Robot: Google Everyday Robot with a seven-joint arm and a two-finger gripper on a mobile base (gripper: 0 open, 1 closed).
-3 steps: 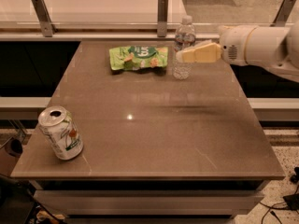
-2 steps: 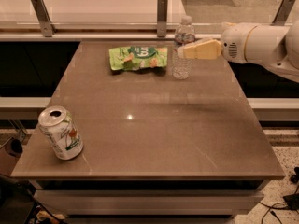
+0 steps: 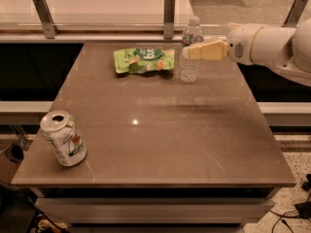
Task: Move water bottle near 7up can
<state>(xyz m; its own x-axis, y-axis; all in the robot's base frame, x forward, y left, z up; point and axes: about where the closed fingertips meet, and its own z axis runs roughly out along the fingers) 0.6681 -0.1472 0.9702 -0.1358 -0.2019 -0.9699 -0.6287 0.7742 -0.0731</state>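
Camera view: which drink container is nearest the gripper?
The clear water bottle at the far edge; the gripper is right at it. The 7up can is at the near left corner.

One bottle, can, bag; hand seemingly at bottle.

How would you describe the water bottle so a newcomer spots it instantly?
On the brown table, look along the far edge. The water bottle stands upright right of the flat green snack bag, with the gripper at its middle. It is the only tall, clear, white-capped thing; the 7up can is short and at the near left corner.
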